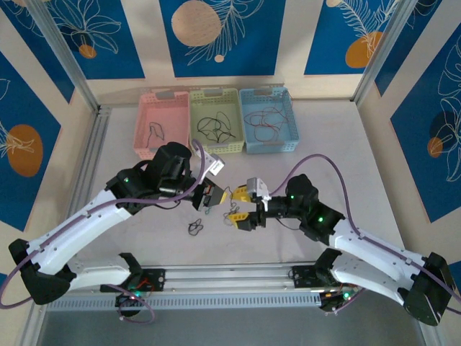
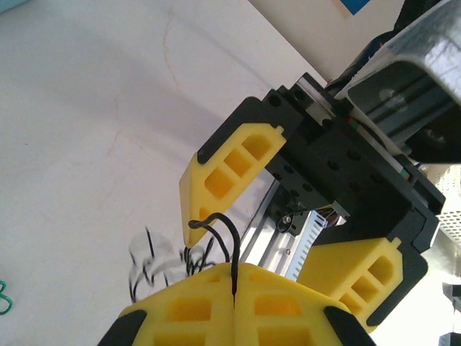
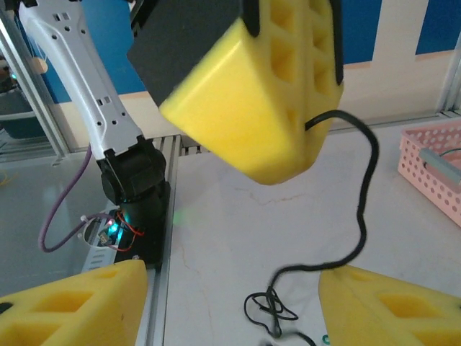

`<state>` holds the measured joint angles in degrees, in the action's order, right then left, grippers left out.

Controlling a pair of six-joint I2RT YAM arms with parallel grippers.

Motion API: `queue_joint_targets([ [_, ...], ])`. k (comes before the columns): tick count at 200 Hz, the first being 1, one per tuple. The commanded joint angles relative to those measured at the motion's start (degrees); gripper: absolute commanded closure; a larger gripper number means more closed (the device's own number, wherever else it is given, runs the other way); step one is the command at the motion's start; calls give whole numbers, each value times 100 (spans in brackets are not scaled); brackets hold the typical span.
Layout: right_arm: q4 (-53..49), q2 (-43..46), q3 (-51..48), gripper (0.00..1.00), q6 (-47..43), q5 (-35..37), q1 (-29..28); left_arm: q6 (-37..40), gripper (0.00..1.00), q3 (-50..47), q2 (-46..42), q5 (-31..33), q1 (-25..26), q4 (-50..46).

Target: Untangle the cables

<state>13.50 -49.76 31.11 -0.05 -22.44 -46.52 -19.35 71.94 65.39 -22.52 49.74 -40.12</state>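
Past the near rail (image 1: 230, 277), a small knot of cables (image 1: 196, 228) lies on the pale surface (image 1: 238, 169). Above it, the left hand (image 1: 207, 198) pinches a black strand (image 2: 234, 252), and the right hand (image 1: 242, 207) is spread. Strand-holding pink basket (image 1: 164, 94), green basket (image 1: 215, 92) and blue basket (image 1: 263, 91) line the far edge, below blue-patterned walls (image 1: 108, 36).

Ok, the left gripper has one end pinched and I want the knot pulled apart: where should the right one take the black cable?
Probably the bare hanging stretch of the black cable just above the knot, approached level from the side the open right gripper faces. The shut left gripper holds it up, so one strand stands clear there.
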Motion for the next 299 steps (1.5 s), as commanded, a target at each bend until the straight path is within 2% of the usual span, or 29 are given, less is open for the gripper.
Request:
queue_joint_targets([
  [1,62,-190,324,35,-296,342,-61,4,100,115,-67,-169,-52,-25],
  [41,195,-703,703,41,-636,880,-91,-32,100,79,-148,-240,-47,21],
  [54,266,-946,839,47,-655,1045,-90,-64,100,60,-170,-322,-45,76],
  [67,384,-1185,926,58,-684,1423,-85,-95,100,56,-197,-391,-43,111],
  [84,883,-1443,945,85,-437,1936,41,-105,100,78,-257,-417,-43,97],
  [96,1084,-1593,1010,93,-47,2058,279,-92,100,134,-302,-420,-43,28],
  [124,1093,-1942,1171,95,366,2243,920,-119,100,237,-523,-441,-43,-125],
  [153,1112,-2300,1174,96,910,2086,1810,-204,100,311,-889,-507,-43,-230],
  [191,1135,-2633,1121,95,1200,2174,2461,-222,100,572,-1332,-494,-43,-472],
  [215,1103,-2766,1132,95,1273,2303,2576,-230,100,729,-1505,-506,-43,-541],
  [258,1595,-2700,949,89,1086,1742,2484,-227,100,753,-1522,-500,-43,-545],
  [299,1519,-2559,941,92,1102,1121,2456,-218,100,540,-1529,-332,-43,-479],
])
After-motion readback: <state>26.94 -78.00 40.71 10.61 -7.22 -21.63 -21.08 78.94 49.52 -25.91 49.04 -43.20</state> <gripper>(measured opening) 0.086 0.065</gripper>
